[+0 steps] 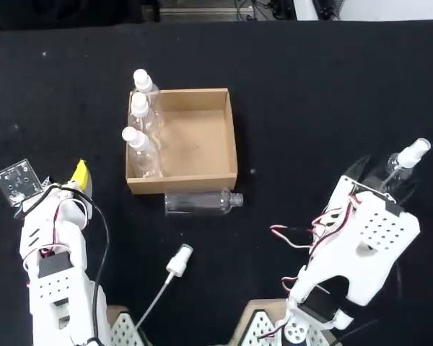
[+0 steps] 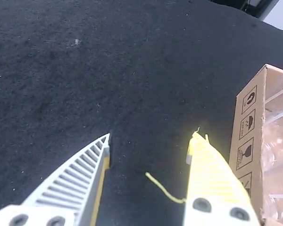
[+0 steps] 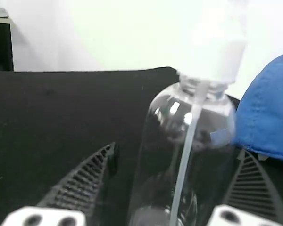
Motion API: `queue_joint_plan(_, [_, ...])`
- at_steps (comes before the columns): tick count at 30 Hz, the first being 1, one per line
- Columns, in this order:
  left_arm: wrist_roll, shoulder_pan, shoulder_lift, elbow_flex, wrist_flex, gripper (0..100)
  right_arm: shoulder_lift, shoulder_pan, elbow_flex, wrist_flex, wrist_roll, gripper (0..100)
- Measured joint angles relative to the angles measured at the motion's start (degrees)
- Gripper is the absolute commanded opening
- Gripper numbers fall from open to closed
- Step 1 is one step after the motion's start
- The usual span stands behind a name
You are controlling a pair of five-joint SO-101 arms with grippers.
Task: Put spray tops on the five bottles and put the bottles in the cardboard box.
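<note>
cardboard box (image 1: 202, 144): sits mid-worktop (image 1: 310, 86), open side up, and it's got three capped bottles in it, all lined along the wall on the left arm's side

back bottle (image 1: 150, 90): in the far corner, white spray top on

middle bottle (image 1: 148, 119): right next to it, top on too

front bottle (image 1: 146, 155): in the near corner, also topped

rest of the box: bare cardboard floor

uncapped bottle (image 1: 202, 202): outside, lying on its side just beside the box's near wall, open neck pointing to the right arm's side

loose spray top (image 1: 180, 259): on the worktop nearer the arms, thin tube trailing away from it

left pincer (image 2: 152, 135): partly open, holding nothing, box wall off to one side

right pincer (image 3: 177, 148): a fifth bottle (image 1: 397, 164) with its top on stands inside it, well apart from the box; honestly can't tell if it's actually clamped
</note>
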Motion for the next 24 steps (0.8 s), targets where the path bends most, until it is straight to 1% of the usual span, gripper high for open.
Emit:
queue_joint_plan(8, [0.00, 0.26, 0.00, 0.00, 0.00, 25, -10.81, 0.00, 6.68, 0.00, 0.00, 33.6])
queue_joint_plan(18, [0.00, 0.26, 0.00, 0.00, 0.00, 25, -14.77, 0.00, 10.37, 0.00, 0.00, 33.6])
queue_joint_plan(24, [0.00, 0.26, 0.00, 0.00, 0.00, 25, -24.18, -0.09, 16.62, 0.00, 0.00, 33.6])
